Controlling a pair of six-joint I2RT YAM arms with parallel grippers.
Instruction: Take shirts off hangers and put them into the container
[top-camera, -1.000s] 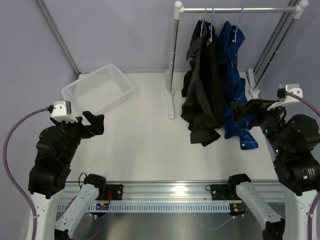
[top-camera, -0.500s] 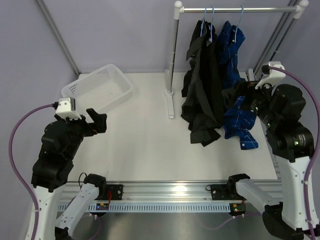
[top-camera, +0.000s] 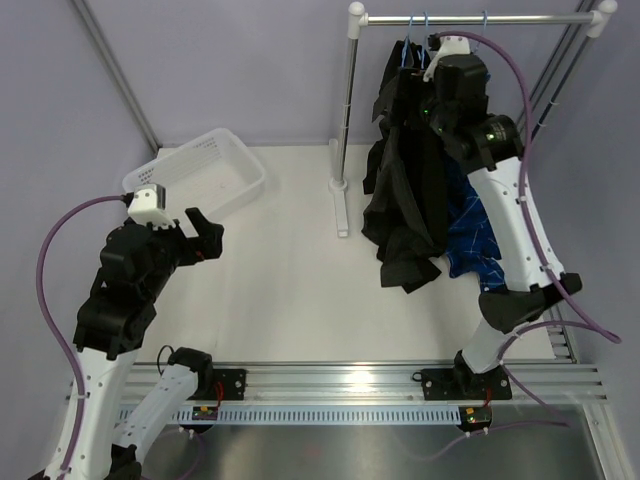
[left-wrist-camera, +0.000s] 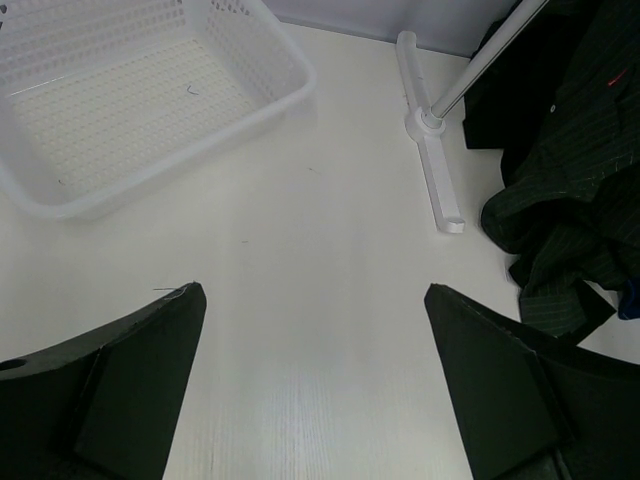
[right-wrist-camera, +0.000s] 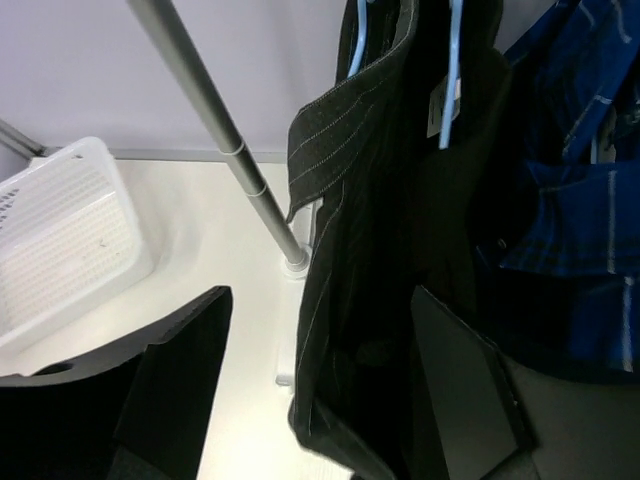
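Note:
Three shirts hang from light-blue hangers (top-camera: 415, 40) on the rail: a charcoal pinstriped shirt (top-camera: 400, 200) on the left, a black shirt (right-wrist-camera: 470, 180) behind it, and a blue checked shirt (top-camera: 472, 235) on the right. My right gripper (top-camera: 437, 95) is high up by the hangers (right-wrist-camera: 450, 90) and open. The pinstriped shirt (right-wrist-camera: 340, 250) hangs between its fingers (right-wrist-camera: 170, 380), ungripped. The white container (top-camera: 195, 180) sits at the far left with nothing in it. My left gripper (top-camera: 200, 235) hovers open over bare table in front of the container (left-wrist-camera: 150, 110).
The silver rail (top-camera: 470, 18) rests on upright poles (top-camera: 347, 100) with white feet (left-wrist-camera: 430, 170) on the table. The shirts' hems pile on the tabletop (top-camera: 405, 265). A slanted frame pole (top-camera: 115, 70) runs behind the container.
My right arm has moved from the table's right side to the top of the rack, over the hanging shirts, and its jaws have narrowed a little. My left arm has edged forward.

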